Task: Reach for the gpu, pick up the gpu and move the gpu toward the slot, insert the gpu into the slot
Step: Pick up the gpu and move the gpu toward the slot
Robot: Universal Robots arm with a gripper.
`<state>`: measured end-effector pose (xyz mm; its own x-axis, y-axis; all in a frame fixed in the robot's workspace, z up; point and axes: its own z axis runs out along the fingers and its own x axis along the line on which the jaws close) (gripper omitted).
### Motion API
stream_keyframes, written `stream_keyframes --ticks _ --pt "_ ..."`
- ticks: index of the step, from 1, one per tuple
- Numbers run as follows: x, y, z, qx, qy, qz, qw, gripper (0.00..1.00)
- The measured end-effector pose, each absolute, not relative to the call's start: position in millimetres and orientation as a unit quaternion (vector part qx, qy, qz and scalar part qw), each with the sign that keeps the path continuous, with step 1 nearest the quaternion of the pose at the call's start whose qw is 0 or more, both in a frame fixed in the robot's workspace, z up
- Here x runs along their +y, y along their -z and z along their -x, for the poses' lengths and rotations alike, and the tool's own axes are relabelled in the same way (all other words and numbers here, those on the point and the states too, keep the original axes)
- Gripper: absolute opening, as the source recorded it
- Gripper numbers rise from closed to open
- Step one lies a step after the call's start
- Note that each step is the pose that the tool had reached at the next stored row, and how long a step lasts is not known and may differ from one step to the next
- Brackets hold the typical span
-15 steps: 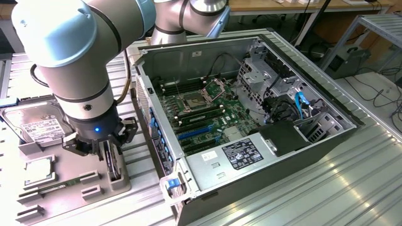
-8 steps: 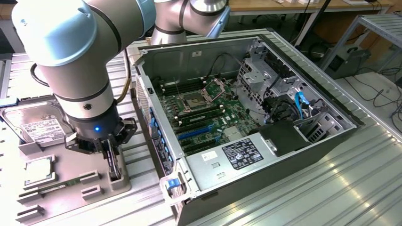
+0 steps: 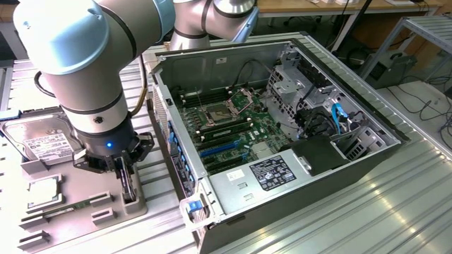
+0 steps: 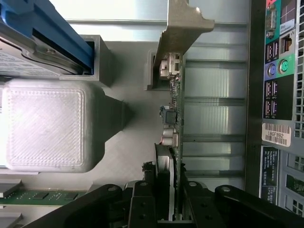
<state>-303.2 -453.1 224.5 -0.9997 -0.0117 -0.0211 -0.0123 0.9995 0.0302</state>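
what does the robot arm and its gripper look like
The arm is made of thick silver-grey tubes with rounded pale blue joint caps and black rings at the seams. A black cable loops beside it. The wrist end is black with a small lit blue dot, and the gripper is black, angular, with bolt heads showing.

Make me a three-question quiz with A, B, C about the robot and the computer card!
1. Where is the gpu? A in the grey tray B inside the computer C on the floor
2. What colour is the slot? A red B blue C yellow
3. What is the claw doing? A gripping the gpu B holding a hard drive C hanging wide open
Answers: 1 A, it stands on edge in the tray; 2 B, a blue strip on the green board; 3 A, it squeezes the card from both sides.
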Motion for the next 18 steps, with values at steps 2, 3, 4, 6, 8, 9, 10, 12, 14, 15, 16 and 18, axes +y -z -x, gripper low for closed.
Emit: stream_keyframes --ticks 2,3,4,6,8,9,10,12,14,15,16,18 --pt "-453.1 -229.1 303.2 1.000 -0.015 0.006 0.010 0.28" --pt "-453.1 -231.3 303.2 1.000 -0.015 0.006 0.011 0.28" --pt "-453.1 -234.0 303.2 1.000 -0.015 0.006 0.010 0.28" --pt "-453.1 -239.0 303.1 1.000 -0.015 0.006 0.011 0.28" --pt "-453.1 -243.5 303.1 1.000 -0.015 0.006 0.011 0.28" --pt "-453.2 -245.7 303.2 1.000 -0.015 0.006 0.011 0.28" --pt "-453.1 -248.9 303.2 1.000 -0.015 0.006 0.010 0.28" --pt "-453.1 -252.0 303.2 1.000 -0.015 0.006 0.011 0.28" --pt "-453.2 -255.4 303.1 1.000 -0.015 0.006 0.010 0.28" --pt "-453.2 -256.5 303.1 1.000 -0.015 0.006 0.011 0.28" --pt "-453.2 -258.4 303.1 1.000 -0.015 0.006 0.010 0.28" --pt "-453.1 -262.6 303.0 1.000 -0.015 0.006 0.011 0.28"
